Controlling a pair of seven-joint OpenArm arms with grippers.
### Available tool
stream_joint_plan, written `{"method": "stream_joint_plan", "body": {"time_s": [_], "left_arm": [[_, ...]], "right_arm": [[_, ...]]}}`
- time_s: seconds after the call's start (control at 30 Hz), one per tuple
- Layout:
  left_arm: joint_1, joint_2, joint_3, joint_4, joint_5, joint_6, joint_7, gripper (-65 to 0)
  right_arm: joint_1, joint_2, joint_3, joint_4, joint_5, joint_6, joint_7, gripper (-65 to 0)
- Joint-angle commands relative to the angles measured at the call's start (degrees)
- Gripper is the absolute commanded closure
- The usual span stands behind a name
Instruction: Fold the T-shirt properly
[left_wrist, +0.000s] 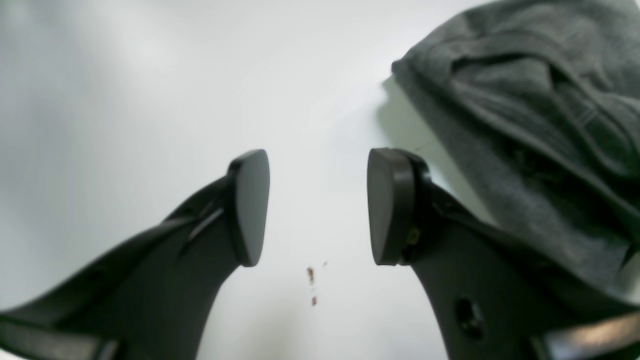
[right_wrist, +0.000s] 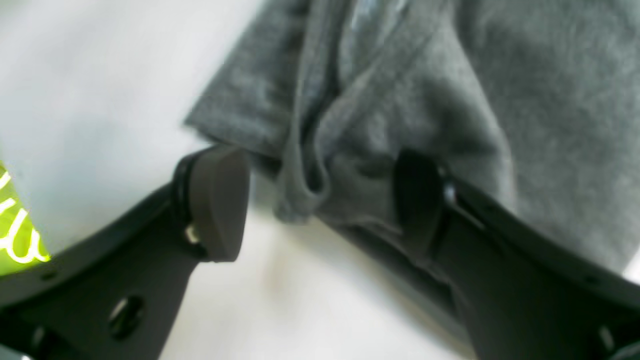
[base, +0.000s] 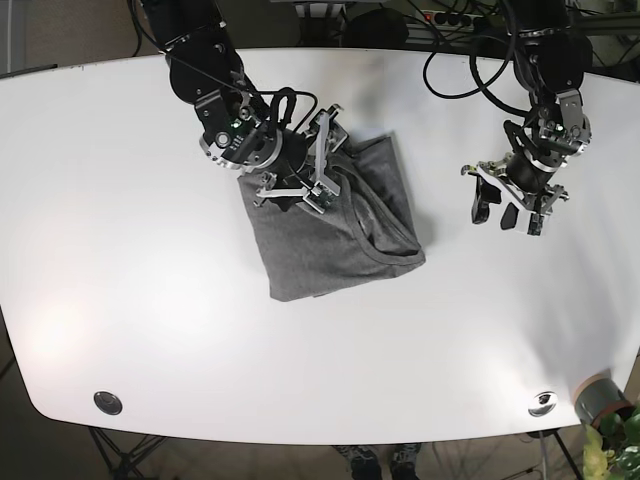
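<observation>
The grey T-shirt (base: 335, 235) lies partly folded and rumpled in the middle of the white table (base: 120, 250). My right gripper (base: 295, 195) is over its upper left edge. In the right wrist view that gripper (right_wrist: 320, 200) is open, and a bunched fold of the T-shirt (right_wrist: 305, 185) runs between its fingers. My left gripper (base: 507, 213) hovers over bare table to the right of the shirt. It is open (left_wrist: 320, 207) with nothing between its fingers, and the T-shirt (left_wrist: 540, 125) fills that view's upper right, apart from the pads.
Cables hang around both arm bases at the table's far edge. Two round fittings (base: 107, 402) (base: 543, 403) sit near the front edge, and a cup with a plant (base: 600, 400) stands past the front right corner. Small brown specks (left_wrist: 311, 275) mark the table below the left gripper.
</observation>
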Motion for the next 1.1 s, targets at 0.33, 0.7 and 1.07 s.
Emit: {"method": "stream_joint_plan", "body": {"time_s": [0.33,0.7,1.07], "left_arm": [[-0.55,-0.51,-0.18,1.02,-0.69,0.02,-1.27,-29.3],[-0.47,-0.51,-0.26,1.02,-0.69,0.02,-1.27,-29.3],[-0.82,-0.51,-0.26,2.43,-0.87,0.02,-1.27,-29.3]], "right_arm": [[1.1,-0.11,-1.91,-8.89,0.66,0.38,9.41,-15.5],[0.75,-1.78,-1.91,1.05,1.37,0.21,4.31,-3.3],[2.15,-9.61,-2.0,-3.52,0.93,0.29,0.97,-3.3]]}}
